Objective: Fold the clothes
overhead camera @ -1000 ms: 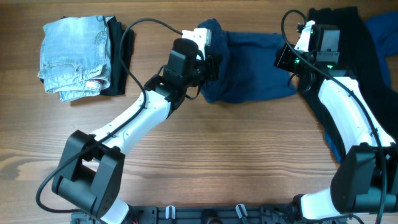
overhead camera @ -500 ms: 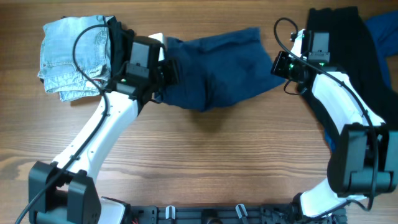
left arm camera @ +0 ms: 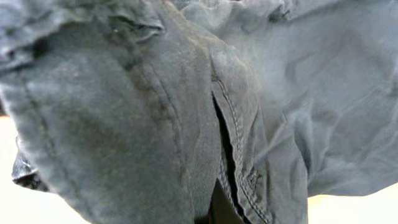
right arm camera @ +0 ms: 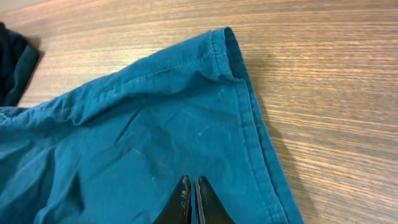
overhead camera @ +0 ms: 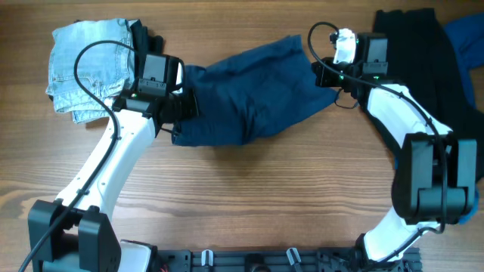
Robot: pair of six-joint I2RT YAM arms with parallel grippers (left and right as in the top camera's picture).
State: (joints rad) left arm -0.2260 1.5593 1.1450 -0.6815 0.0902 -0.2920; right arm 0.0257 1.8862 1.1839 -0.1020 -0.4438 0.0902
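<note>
The dark navy shorts are stretched out across the far middle of the wooden table. My left gripper is shut on their left end. In the left wrist view the cloth fills the frame and hides the fingers, except for a dark tip. My right gripper is at the shorts' right end. In the right wrist view its fingers are pressed together on the cloth, just inside a leg hem that is held up off the table.
Folded light-blue jeans sit at the far left on a black garment, close behind my left arm. A pile of black clothes and a blue garment lie at the far right, under my right arm.
My left gripper has pulled the shorts' left end far to the left, towards the jeans. The shorts went from bunched to spread out. My right gripper moved a little left with them.
</note>
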